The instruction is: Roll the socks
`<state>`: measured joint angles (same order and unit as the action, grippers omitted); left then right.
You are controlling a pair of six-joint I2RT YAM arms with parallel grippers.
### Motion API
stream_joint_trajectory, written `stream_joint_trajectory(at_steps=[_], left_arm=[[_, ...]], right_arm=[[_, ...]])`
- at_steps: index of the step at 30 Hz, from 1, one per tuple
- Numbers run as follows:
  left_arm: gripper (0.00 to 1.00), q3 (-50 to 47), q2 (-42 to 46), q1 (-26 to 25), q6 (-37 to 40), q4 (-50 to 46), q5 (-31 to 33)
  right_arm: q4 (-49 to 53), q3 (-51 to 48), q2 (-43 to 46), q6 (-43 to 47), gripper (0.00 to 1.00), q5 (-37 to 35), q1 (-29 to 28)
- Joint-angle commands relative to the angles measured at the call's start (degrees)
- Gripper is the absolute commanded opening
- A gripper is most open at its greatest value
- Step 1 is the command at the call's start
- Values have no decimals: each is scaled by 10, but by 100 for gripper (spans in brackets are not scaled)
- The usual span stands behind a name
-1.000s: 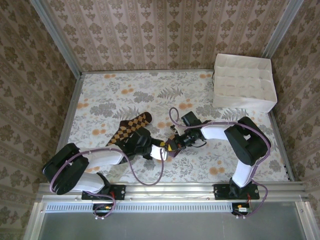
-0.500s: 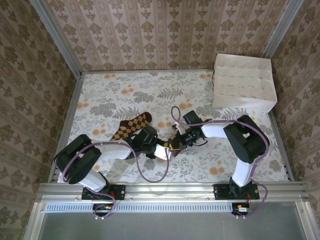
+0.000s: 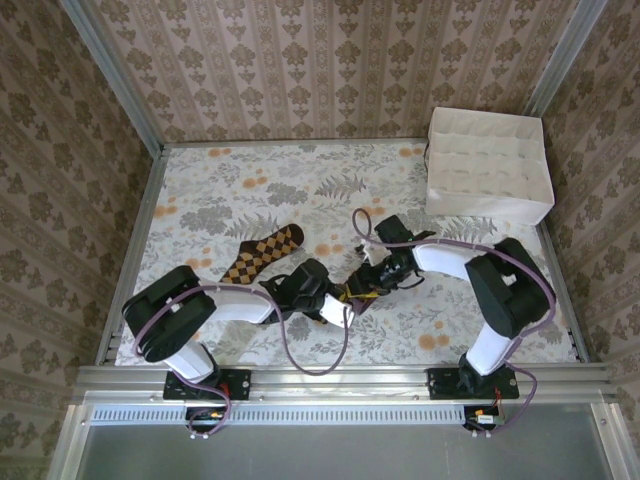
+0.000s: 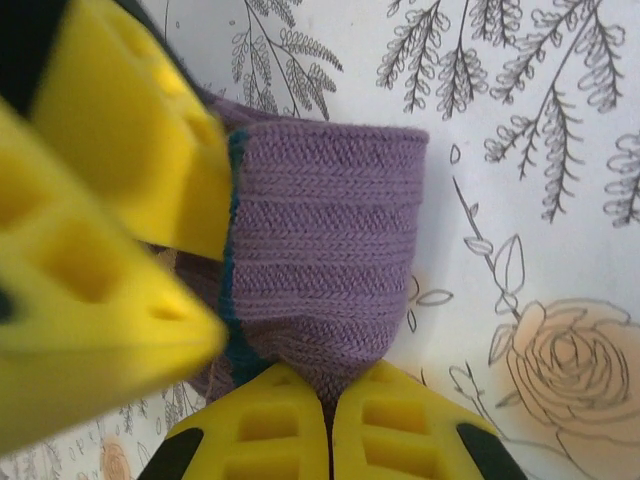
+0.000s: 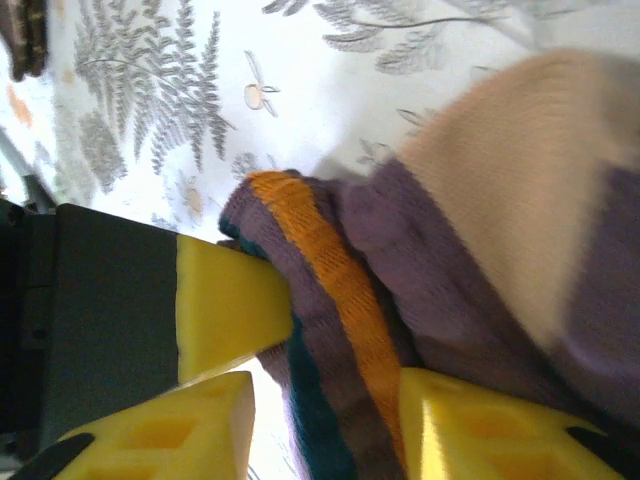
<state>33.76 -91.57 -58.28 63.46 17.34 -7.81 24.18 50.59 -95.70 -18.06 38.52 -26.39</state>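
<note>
Purple sock [image 4: 330, 240] bunched between both tools.
Left tool [image 4: 330, 405] clenches it, shifted rightward; right tool [image 5: 325, 400] straddles it, grip unclear; rolling seems underway.

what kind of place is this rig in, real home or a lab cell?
Most likely a lab data-collection cell dressed up as a home: wallpapered panels held in an aluminium frame, a floral table cover, and two arms bolted to a rail, working a purple sock.

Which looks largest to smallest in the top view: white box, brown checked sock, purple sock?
1. white box
2. brown checked sock
3. purple sock, though it is largely covered, so its full size is unsure.
</note>
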Motion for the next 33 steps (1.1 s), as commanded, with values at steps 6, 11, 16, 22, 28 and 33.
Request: stream_joint_trajectory(at_steps=[6, 11, 16, 22, 28, 33], left_arm=[[0, 23, -43, -29, -35, -123, 66], [0, 26, -33, -41, -46, -155, 91], [0, 9, 2, -45, -75, -194, 105], [0, -6, 52, -69, -113, -256, 96], [0, 64, 38, -61, -159, -391, 29], [0, 148, 1, -12, -195, -491, -62]], right_arm=[[135, 23, 47, 0, 42, -127, 52], [118, 29, 7, -15, 36, -185, 61], [96, 85, -78, -11, 25, -186, 51], [129, 221, -200, 26, 18, -175, 5], [170, 333, -257, 77, 18, -158, 0], [183, 349, -233, 123, 28, -138, 9]])
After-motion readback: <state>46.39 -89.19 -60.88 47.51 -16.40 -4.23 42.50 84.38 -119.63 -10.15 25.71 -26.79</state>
